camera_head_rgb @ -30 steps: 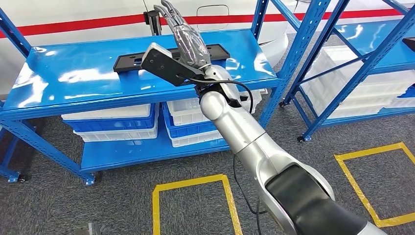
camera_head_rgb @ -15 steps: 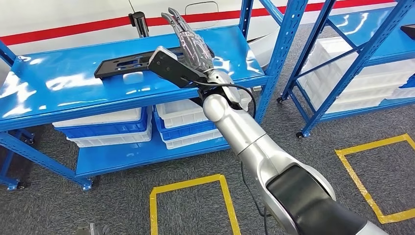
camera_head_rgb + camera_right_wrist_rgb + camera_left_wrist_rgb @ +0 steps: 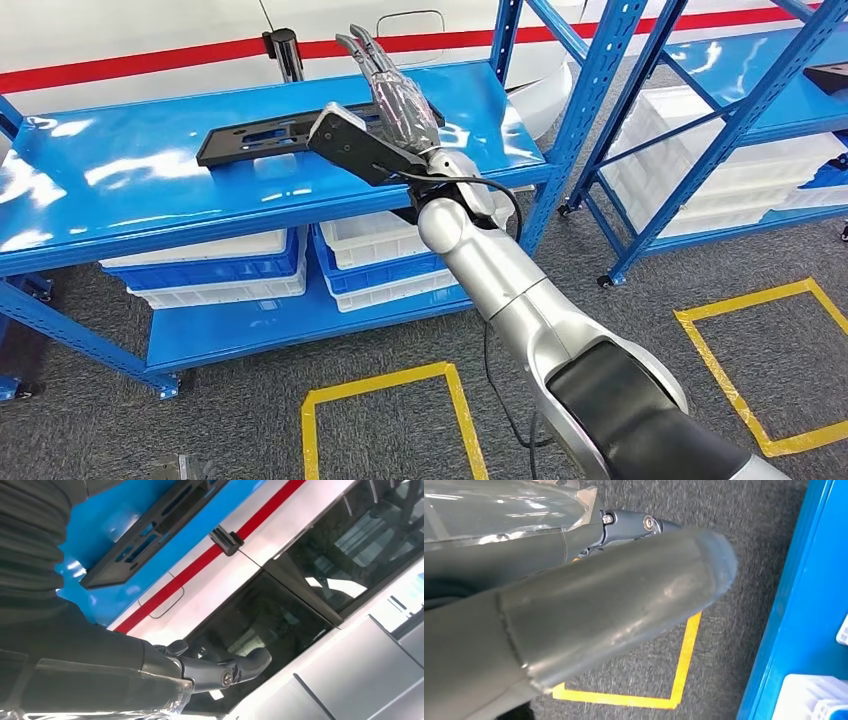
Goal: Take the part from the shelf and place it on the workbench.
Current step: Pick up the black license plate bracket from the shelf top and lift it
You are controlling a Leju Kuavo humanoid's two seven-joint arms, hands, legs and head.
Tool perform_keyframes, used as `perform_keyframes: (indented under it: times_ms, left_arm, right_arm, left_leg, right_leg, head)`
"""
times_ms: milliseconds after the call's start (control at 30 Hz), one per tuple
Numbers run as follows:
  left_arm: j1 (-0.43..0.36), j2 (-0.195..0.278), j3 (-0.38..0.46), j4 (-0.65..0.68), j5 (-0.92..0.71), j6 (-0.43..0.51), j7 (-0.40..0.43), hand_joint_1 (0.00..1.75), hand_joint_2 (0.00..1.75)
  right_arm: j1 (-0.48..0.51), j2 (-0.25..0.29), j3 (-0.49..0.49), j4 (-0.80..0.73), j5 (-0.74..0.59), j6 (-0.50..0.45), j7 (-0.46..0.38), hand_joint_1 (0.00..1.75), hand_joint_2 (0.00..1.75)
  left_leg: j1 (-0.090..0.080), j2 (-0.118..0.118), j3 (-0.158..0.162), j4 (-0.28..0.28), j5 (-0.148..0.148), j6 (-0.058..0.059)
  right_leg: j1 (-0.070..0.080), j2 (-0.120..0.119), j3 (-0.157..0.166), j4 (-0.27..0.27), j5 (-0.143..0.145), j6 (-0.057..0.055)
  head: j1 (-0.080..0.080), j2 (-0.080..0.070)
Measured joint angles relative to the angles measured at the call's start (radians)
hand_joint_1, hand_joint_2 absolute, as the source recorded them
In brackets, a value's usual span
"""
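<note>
In the head view the right hand reaches over the top level of the blue shelf, its fingers straight, spread and holding nothing. The hand and the wrist camera's black housing hide the right-hand stretch of the part, a long flat black plate with slots. The part lies flat on the shelf top, its long axis running across the shelf from left to right, slightly angled toward the back at the right. Whether the hand touches it cannot be told. White bins sit on the lower level, partly hidden by the shelf edge. Yellow tape marks squares on the grey floor.

The right wrist view, turned on its side, shows the part from close by, its end cut off by the picture's edge, with dark fingers extended past it before a white wall with a red stripe.

In the left wrist view the left hand is a blurred grey mass over the carpet; its finger state cannot be told.
</note>
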Motion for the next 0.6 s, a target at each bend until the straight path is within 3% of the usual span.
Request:
perform_keyframes:
  times_ms: [67, 100, 167, 200, 267, 400, 433, 533, 567, 600]
  left_arm:
    - [0.001, 0.000, -0.002, 0.000, 0.002, 0.000, 0.000, 0.00, 0.00]
    - [0.002, 0.000, -0.003, 0.001, 0.003, 0.000, 0.000, 0.00, 0.00]
    - [0.003, 0.000, -0.006, 0.001, 0.004, 0.000, 0.000, 0.00, 0.00]
    - [0.003, 0.000, -0.007, 0.002, 0.004, 0.000, -0.001, 0.00, 0.00]
    - [0.003, 0.001, -0.007, 0.002, 0.004, 0.000, -0.001, 0.00, 0.00]
    - [0.004, 0.002, -0.008, 0.003, 0.005, 0.000, -0.001, 0.00, 0.00]
    - [0.004, 0.002, -0.008, 0.003, 0.005, 0.000, -0.002, 0.00, 0.00]
    - [0.007, 0.002, -0.008, 0.004, 0.004, -0.002, -0.002, 0.00, 0.00]
    - [0.008, 0.003, -0.009, 0.004, 0.004, -0.003, -0.002, 0.00, 0.00]
    - [0.009, 0.003, -0.009, 0.004, 0.003, -0.003, -0.002, 0.00, 0.00]
  right_arm:
    - [0.006, -0.004, 0.000, 0.001, -0.001, 0.000, 0.000, 0.00, 1.75]
    - [0.008, -0.006, 0.000, 0.001, -0.001, 0.000, 0.000, 0.00, 1.75]
    - [0.008, -0.007, 0.000, 0.001, -0.001, 0.000, -0.001, 0.00, 1.75]
    - [0.008, -0.007, 0.000, 0.001, -0.001, 0.000, -0.002, 0.00, 1.75]
    - [0.008, -0.007, 0.001, 0.001, -0.001, 0.000, -0.002, 0.00, 1.75]
    - [0.007, -0.007, 0.001, 0.000, -0.001, 0.000, -0.003, 0.00, 1.75]
    - [0.006, -0.005, 0.001, -0.001, -0.001, 0.000, -0.004, 0.00, 1.75]
    - [0.010, -0.003, 0.001, 0.000, -0.001, 0.000, -0.004, 0.00, 1.75]
    - [0.013, -0.003, 0.001, 0.000, -0.001, 0.000, -0.004, 0.00, 1.75]
    - [0.015, -0.003, 0.001, 0.000, -0.001, 0.000, -0.004, 0.00, 1.75]
  left_leg:
    - [0.000, -0.001, 0.003, 0.001, -0.004, -0.001]
    - [0.000, -0.001, 0.006, 0.002, -0.008, -0.003]
    - [0.001, -0.002, 0.015, 0.005, -0.018, -0.012]
    - [0.000, -0.003, 0.017, 0.009, -0.024, -0.018]
    - [-0.002, -0.003, 0.016, 0.013, -0.031, -0.028]
    - [0.007, -0.001, 0.003, 0.043, -0.056, -0.046]
    - [0.008, -0.001, -0.018, 0.085, -0.077, -0.051]
    - [0.009, -0.001, -0.127, 0.280, -0.144, -0.058]
    - [0.009, -0.001, -0.152, 0.309, -0.141, -0.057]
    - [0.009, -0.001, -0.155, 0.298, -0.118, -0.054]
  right_leg:
    - [-0.004, 0.000, -0.045, 0.064, -0.005, 0.010]
    - [-0.008, -0.002, -0.042, 0.041, 0.015, 0.019]
    - [-0.015, -0.010, 0.016, -0.098, 0.081, 0.035]
    - [-0.017, -0.014, 0.046, -0.162, 0.107, 0.037]
    - [-0.015, -0.015, 0.070, -0.214, 0.123, 0.027]
    - [-0.018, -0.007, 0.079, -0.217, 0.119, -0.001]
    - [-0.020, -0.006, 0.084, -0.218, 0.116, -0.008]
    - [-0.015, -0.005, 0.094, -0.218, 0.106, -0.022]
    - [-0.012, -0.004, 0.097, -0.218, 0.103, -0.025]
    - [-0.010, -0.002, 0.102, -0.218, 0.100, -0.027]
  head:
    - [0.000, 0.000]
    - [0.000, 0.000]
    - [0.000, 0.000]
    - [0.000, 0.000]
    - [-0.001, 0.000]
    - [-0.002, 0.000]
    - [-0.003, 0.000]
    - [-0.003, 0.000]
    - [-0.003, 0.000]
    - [-0.003, 0.000]
